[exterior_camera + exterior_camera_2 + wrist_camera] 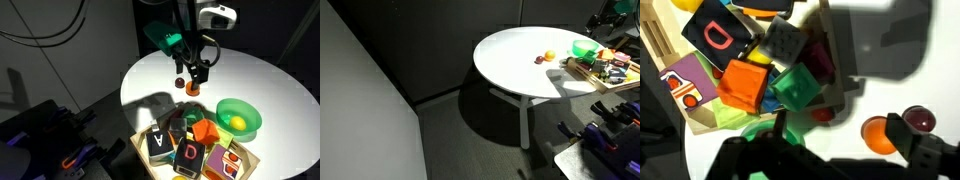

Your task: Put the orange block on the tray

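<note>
In the tray (680, 120), at 9 o'clock in the wrist view, the orange block (743, 85) already sits; light, rigid, grip flat sides; your hand (194, 72) hovers, fully open

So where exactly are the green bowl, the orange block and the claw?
green bowl (240, 118), exterior view, front wall.
orange block (743, 85), wrist view, its top face.
claw (194, 76), exterior view, between its fingertips.

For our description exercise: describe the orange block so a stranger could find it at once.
Start at the round white table and find the wooden tray of toys at its edge. The orange block lies in the pile beside the green bowl; its neighbours include a dark letter block.
</note>
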`<move>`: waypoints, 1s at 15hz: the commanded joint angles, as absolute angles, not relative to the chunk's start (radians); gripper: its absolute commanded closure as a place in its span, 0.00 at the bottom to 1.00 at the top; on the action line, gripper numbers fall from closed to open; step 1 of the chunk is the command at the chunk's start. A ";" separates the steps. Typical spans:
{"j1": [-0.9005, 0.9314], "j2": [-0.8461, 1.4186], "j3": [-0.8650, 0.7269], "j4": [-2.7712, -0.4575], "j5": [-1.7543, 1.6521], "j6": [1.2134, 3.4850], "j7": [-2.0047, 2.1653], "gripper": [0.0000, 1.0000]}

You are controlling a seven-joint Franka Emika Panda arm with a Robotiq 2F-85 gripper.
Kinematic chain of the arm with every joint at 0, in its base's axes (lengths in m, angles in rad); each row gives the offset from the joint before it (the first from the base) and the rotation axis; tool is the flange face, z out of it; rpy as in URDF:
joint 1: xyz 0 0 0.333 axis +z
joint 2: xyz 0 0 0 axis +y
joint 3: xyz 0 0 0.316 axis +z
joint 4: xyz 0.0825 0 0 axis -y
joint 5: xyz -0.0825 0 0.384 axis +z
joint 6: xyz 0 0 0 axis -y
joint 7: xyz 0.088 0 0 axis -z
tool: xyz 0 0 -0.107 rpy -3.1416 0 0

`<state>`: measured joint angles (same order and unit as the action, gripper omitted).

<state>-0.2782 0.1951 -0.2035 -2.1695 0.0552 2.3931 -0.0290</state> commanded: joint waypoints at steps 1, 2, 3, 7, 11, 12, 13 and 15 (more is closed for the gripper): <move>-0.241 0.088 -0.197 -2.219 0.041 2.303 -0.035 0.00; -0.227 0.068 -0.194 -2.222 0.031 2.271 -0.026 0.00; -0.213 0.049 -0.192 -2.227 0.015 2.248 -0.016 0.00; -0.176 -0.034 -0.176 -2.252 -0.044 2.140 0.004 0.00; -0.151 -0.114 -0.148 -2.281 -0.085 2.035 0.045 0.00; -0.146 -0.135 -0.140 -2.293 -0.088 2.026 0.056 0.00; -0.140 -0.158 -0.132 -2.310 -0.088 2.029 0.061 0.00; -0.132 -0.198 -0.116 -2.341 -0.085 2.039 0.059 0.00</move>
